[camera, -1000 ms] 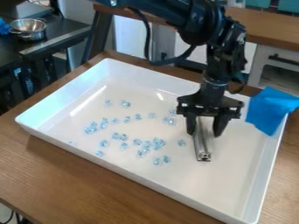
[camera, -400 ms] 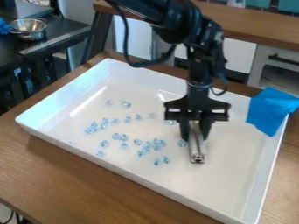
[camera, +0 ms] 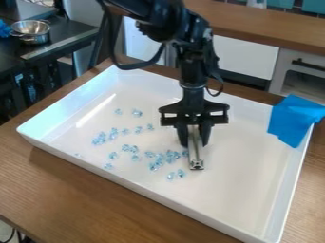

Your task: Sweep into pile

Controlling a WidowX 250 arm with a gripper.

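Wooden bench (camera: 76, 190), a shallow white tray (camera: 241, 161) on top. Pale blue beads (camera: 173, 155) lay on the tray floor, loosely strewn over the left and middle of the camera view: thickest patch near the centre, a second knot further left, a couple of strays up toward the far side. No single pile.

Metal bar (camera: 195, 149) stood just to the right of the central patch, its lower end at or close above the tray floor; couldn't tell which. One bead sat right beside it. Black gripper (camera: 194, 135) had it: jaws drawn in on either side, parted only by the bar's width. Arm (camera: 192, 61) came down from the top edge.

Step in hand, as I judged it: pushing the right-hand beads leftward into the rest. Best done with the bar low enough to catch them without scraping, broad side square to the push, pace slow so none rolled round the end. The two beads nearest the front looked likeliest to slip past. Far strays would want a separate short stroke inward.

Blue cloth (camera: 295, 119) draped over the tray's right corner, clear of the beads. Beyond, a metal bowl (camera: 30, 31) on a dark table (camera: 60, 40).
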